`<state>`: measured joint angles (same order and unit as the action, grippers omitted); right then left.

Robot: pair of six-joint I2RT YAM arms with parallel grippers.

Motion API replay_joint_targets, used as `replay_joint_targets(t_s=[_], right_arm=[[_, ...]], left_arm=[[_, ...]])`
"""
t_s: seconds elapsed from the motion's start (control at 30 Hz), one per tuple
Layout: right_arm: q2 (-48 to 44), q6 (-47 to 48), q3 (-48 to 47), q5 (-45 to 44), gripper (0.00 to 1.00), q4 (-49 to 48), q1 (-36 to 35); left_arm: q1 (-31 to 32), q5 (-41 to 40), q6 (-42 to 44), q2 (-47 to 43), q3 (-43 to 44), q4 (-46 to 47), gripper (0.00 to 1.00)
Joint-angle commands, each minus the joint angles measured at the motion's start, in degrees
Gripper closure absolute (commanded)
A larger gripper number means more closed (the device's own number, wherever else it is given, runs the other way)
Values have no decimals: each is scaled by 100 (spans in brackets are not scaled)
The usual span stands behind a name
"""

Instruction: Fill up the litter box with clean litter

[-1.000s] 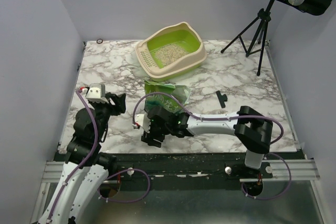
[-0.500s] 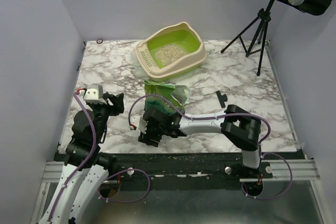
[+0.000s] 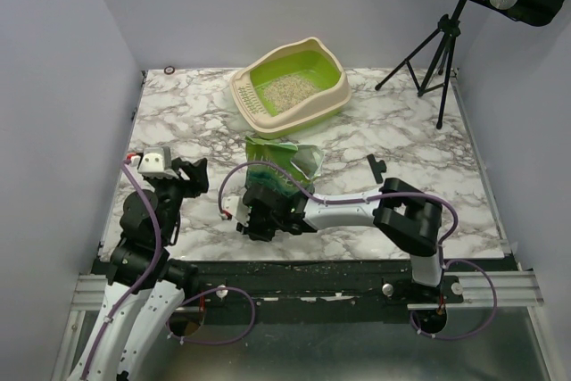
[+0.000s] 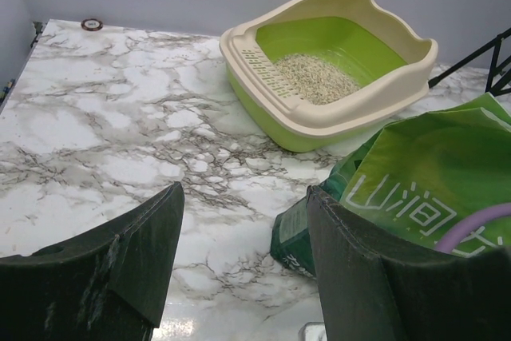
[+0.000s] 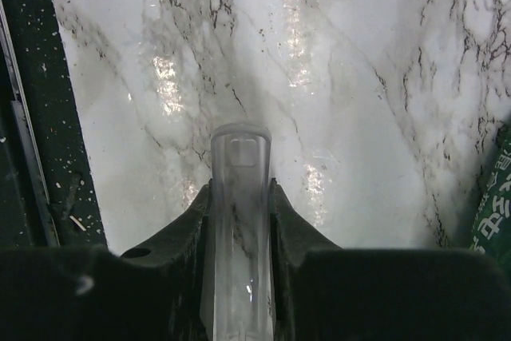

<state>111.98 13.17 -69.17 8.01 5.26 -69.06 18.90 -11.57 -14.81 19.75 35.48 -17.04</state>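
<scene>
1 scoop (image 5: 239, 153) in R claw (image 5: 239, 197)

Top external: high, rear, looking down on whole table (image 3: 401, 140). Left wrist: low, facing forward past left gripper (image 4: 243, 197); shares litter box (image 4: 343, 113) ahead with top. Right wrist: close, facing table beyond right gripper (image 5: 239, 189).
</scene>
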Motion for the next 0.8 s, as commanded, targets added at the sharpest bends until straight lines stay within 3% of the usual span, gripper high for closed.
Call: replay_joint_targets(t_s=[0.0, 0.13, 0.33, 0.53, 0.77], right_arm=[[-369, -42, 52, -265, 94, -86, -46], [-966, -139, -36, -55, 100, 107, -46], [-2775, -210, -325, 446, 100, 537, -47], [-3648, 168, -1388, 1140, 100, 1723, -46], [-4456, 581, -1854, 2422, 100, 1734, -55]], left_arm=[[18, -153, -5, -111, -24, -45, 29], [18, -65, 13, -103, 28, -45, 29], [18, 567, -215, -15, 397, -142, 29], [18, 2051, -417, 678, 1512, -678, 29], [18, 3993, -1400, 1198, 2103, -170, 29]])
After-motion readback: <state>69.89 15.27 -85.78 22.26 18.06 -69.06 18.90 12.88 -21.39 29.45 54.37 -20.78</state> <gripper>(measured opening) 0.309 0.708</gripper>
